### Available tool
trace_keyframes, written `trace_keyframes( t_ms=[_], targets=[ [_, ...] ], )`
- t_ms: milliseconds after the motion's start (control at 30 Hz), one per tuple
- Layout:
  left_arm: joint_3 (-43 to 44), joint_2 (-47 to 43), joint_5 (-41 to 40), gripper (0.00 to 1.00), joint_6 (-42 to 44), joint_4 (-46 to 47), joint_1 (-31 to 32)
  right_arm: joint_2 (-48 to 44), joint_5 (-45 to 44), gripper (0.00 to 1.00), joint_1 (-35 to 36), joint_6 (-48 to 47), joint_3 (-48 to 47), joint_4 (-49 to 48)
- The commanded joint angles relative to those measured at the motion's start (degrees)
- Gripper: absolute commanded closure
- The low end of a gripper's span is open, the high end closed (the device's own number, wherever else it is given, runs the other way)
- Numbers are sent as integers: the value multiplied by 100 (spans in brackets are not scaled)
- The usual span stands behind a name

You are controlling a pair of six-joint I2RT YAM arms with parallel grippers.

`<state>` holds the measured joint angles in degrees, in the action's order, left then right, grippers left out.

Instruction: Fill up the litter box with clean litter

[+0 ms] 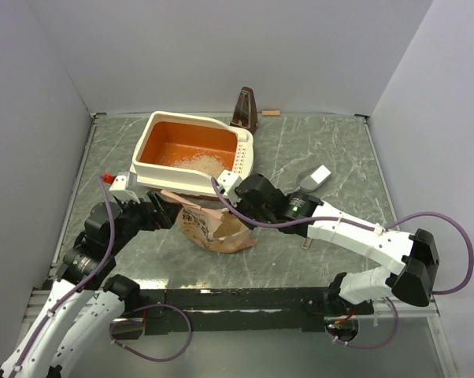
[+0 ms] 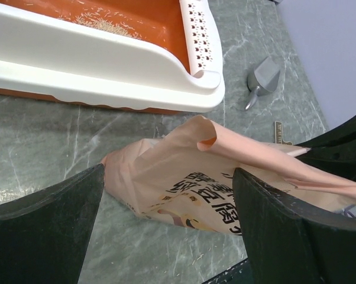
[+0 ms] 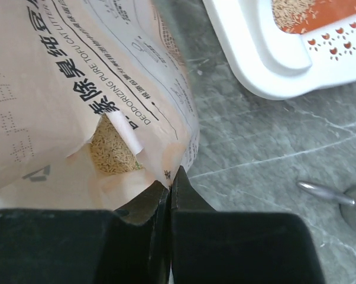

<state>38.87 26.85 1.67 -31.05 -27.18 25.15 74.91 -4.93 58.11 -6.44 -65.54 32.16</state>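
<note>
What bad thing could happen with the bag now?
1. The right claw is shut on just a thin edge of the litter bag, so the paper might slip or tear.
2. The bag's gap shows clean litter; tipping it here could spill it on the table, not into the litter box.
3. The left claw is open, so the bag might sag.

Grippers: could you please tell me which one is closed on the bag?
The right gripper: jaws pinched shut on the tan bag; the left gripper has its jaws wide open.
</note>
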Motion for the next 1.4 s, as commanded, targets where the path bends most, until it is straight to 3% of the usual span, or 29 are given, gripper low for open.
trace_keyframes(
  t_ms=[0,133,167,233,267,400,567,700,833,933,1000,1200,1367],
  targets=[
    [6,57,44,7,81,239,-10,-144,-517,100,-1,46,-64,-482],
    [-2,-30,105,7,116,274,-18,-39,-667,100,-1,212,-283,-369],
    [-29,-66,131,6,125,292,-10,-56,-659,90,-1,239,-336,-334],
    [-73,-180,184,6,151,353,-10,-160,-527,79,-19,336,-485,-290],
    [-99,-215,202,6,152,371,-10,-214,-501,68,-27,380,-530,-281],
    [-161,-321,263,6,160,433,-10,-556,-369,50,-98,626,-776,-210],
    [-196,-321,334,6,196,442,-10,-1040,-684,42,-177,898,-1005,-26],
    [-205,-356,360,6,204,477,-10,-1688,-1106,43,-291,1047,-637,-454],
    [-100,-339,386,6,231,450,-10,-2121,-1669,16,-633,1346,66,-528],
    [58,-251,282,5,362,363,-10,-2069,-880,18,-1738,2170,155,-20],
    [155,-180,159,5,485,301,-10,-2095,-895,17,-2266,2732,408,18],
    [200,-154,-9,2,469,564,-10,-1816,-1528,14,-2883,3920,1236,-527],
    [59,-128,-150,3,424,600,-10,-673,-1713,11,-3226,4887,772,306]
  ],
)
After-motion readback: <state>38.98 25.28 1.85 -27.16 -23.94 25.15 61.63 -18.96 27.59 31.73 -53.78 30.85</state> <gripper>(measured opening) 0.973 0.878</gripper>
